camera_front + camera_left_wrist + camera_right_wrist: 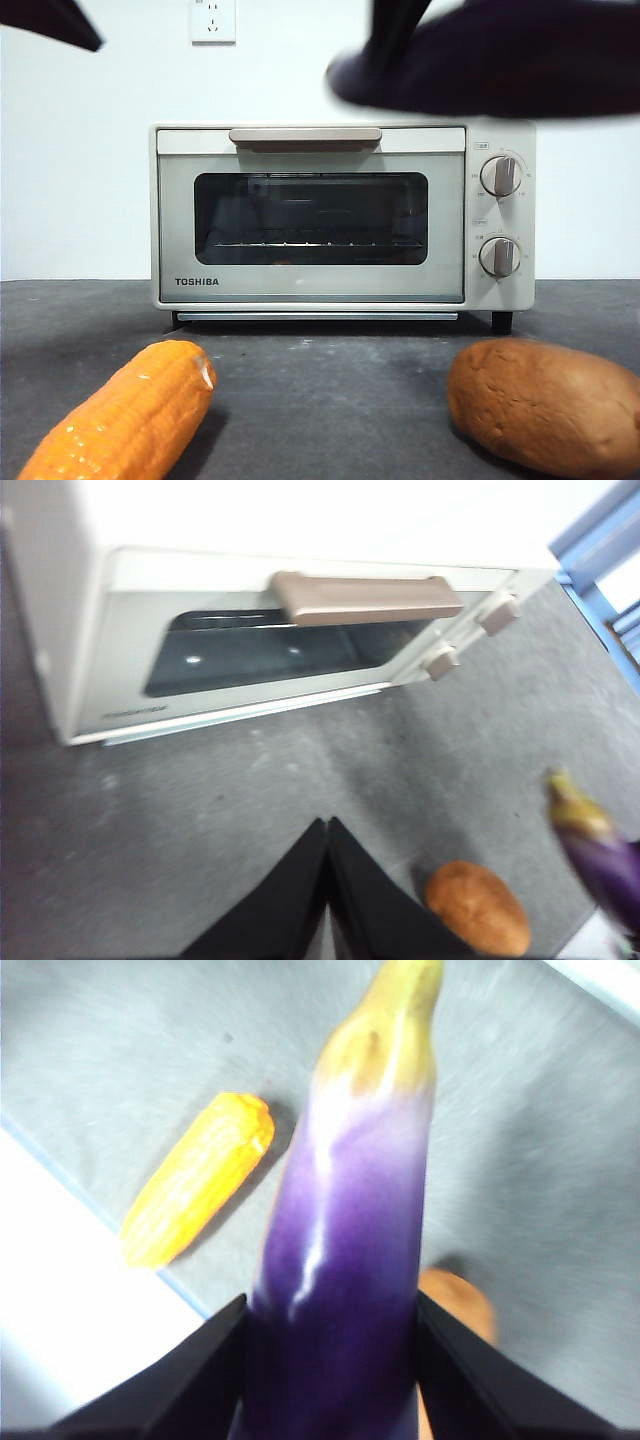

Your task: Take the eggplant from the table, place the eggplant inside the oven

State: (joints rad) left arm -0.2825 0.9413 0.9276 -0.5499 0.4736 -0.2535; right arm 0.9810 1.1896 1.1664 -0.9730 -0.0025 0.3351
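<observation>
Right pincer pinches the eggplant between its jaws, above the table

The left end effector, jaws together, hangs over the tabletop before the closed oven; potato lies beside

The oven is set at the back of the table. Before it, a corn cob is laid left and a potato right. The eggplant is held above the table, in front of the oven's right side.
</observation>
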